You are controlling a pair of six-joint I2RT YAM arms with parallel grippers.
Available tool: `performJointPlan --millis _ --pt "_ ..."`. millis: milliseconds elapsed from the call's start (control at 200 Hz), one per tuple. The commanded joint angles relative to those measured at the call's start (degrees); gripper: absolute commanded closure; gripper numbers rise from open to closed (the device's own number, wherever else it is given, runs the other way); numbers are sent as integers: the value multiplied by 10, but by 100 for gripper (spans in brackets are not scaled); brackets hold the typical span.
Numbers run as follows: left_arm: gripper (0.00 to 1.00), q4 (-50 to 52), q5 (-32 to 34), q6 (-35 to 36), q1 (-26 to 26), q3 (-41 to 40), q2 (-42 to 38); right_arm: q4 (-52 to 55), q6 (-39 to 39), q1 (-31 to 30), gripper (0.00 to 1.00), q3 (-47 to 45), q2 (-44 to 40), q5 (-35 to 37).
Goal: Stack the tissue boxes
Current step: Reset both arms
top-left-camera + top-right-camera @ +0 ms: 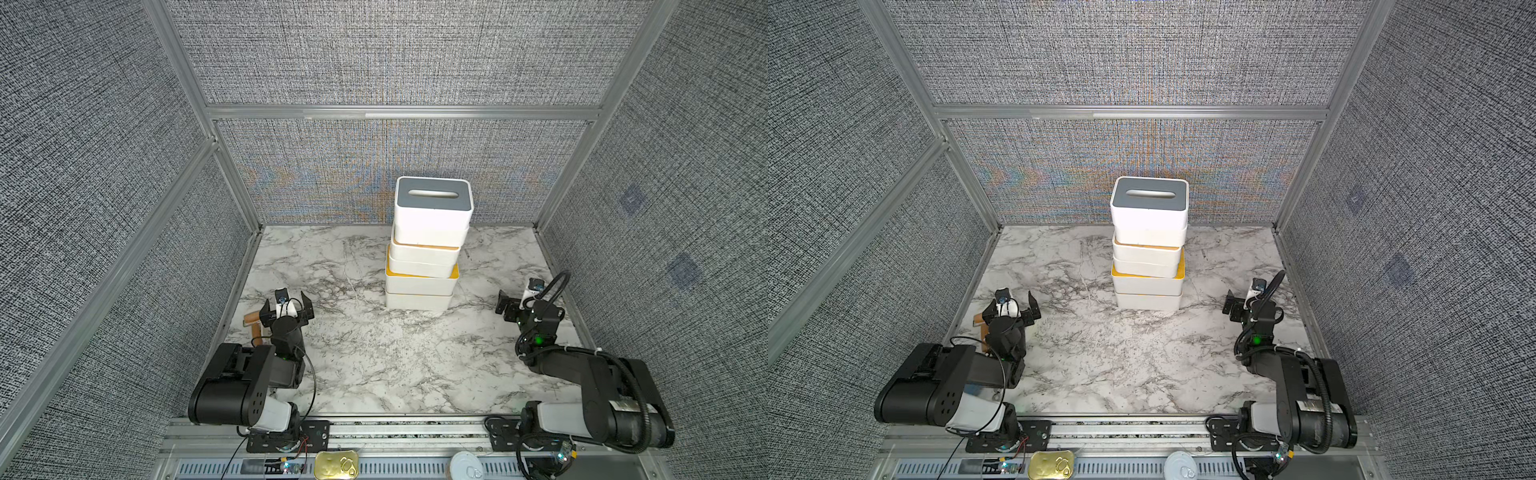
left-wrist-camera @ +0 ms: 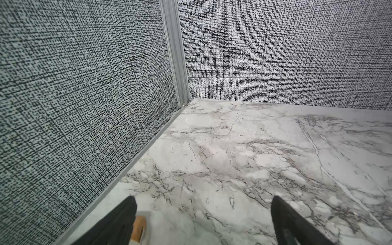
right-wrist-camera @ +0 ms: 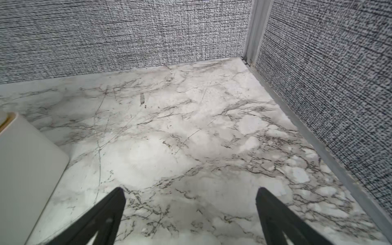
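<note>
Tissue boxes [image 1: 422, 266] stand in one slightly crooked stack at the middle rear of the marble bench [image 1: 365, 365]. They are white-walled, with yellow-orange lid edges showing and a grey oval-slotted lid [image 1: 432, 195] on top; their contents are hidden. Only the right wrist view shows a box wall [image 3: 25, 169] close up, while the left claw [image 1: 286, 305] and right claw [image 1: 505, 304] gape wide, holding nothing, well apart from the stack on either side.

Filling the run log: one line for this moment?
boxes: one stack, layers offset | left gripper: open, empty | right gripper: open, empty

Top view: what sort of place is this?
Probably a robot test booth: a left arm and right arm at a marble-pattern table, closed in by grey panels in metal frames, with stacked tissue boxes to handle.
</note>
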State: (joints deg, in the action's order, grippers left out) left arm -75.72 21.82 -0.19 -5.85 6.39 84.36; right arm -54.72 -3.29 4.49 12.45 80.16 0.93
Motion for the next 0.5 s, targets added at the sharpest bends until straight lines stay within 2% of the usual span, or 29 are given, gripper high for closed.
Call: performJointPlan --millis 0,45,135,245,325,435,495 --pt "1 -28 -37 3 8 13 3 -219 9 -2 1 -33 91 -26" --pt "1 8 -47 -8 11 31 15 -273 6 -2 1 -47 103 -31" --pt "1 -43 -61 10 14 29 46 -138 8 -3 1 -14 58 -12" --pt "1 -22 -64 3 16 31 38 -68 22 -4 1 53 91 -65" --pt "1 -31 -64 5 16 28 39 3 11 -3 1 74 73 -28" --pt "1 -42 -64 8 16 24 40 -46 10 -5 1 62 90 -23" --pt "1 -36 -64 6 15 25 38 -21 16 -5 1 68 80 -19"
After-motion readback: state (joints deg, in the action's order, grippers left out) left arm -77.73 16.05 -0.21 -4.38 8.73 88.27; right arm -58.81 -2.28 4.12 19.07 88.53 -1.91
